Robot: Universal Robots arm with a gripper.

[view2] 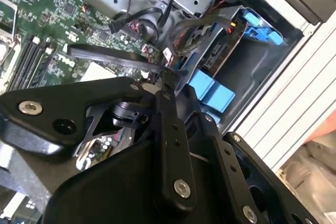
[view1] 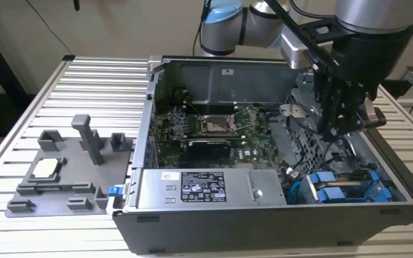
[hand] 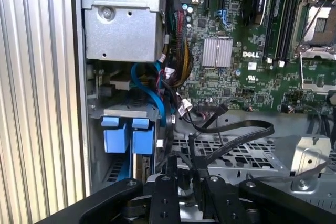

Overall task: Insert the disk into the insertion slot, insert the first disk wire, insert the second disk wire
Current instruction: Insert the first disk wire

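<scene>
The arm hangs over the open computer case (view1: 264,231) on the slatted surface (view1: 84,91), its end effector (view1: 339,126) down inside, near the perforated drive cage. In the second wrist view the two fingers (view2: 167,109) come together at the tip and a flat black disk wire (view2: 105,56) runs out from between them, so the end effector looks to be pinched shut on that wire, though the links hide the contact itself. In the first wrist view the same wire loops loosely above the cage.

The disk (hand: 142,140) sits in the insertion slot (hand: 126,113) beside the power-supply box (hand: 121,24). Two blue-tabbed caddies stand side by side there, and I can see only one disk in them.

The risk I see is the slack. The loop lies close to a tangle of other cables (hand: 173,77), and it could catch on them or on a cage edge and be dragged out of the pinch. A plug that meets its socket tilted could jam or bend a contact, and the bulky linkage has little room beside the case wall
</scene>
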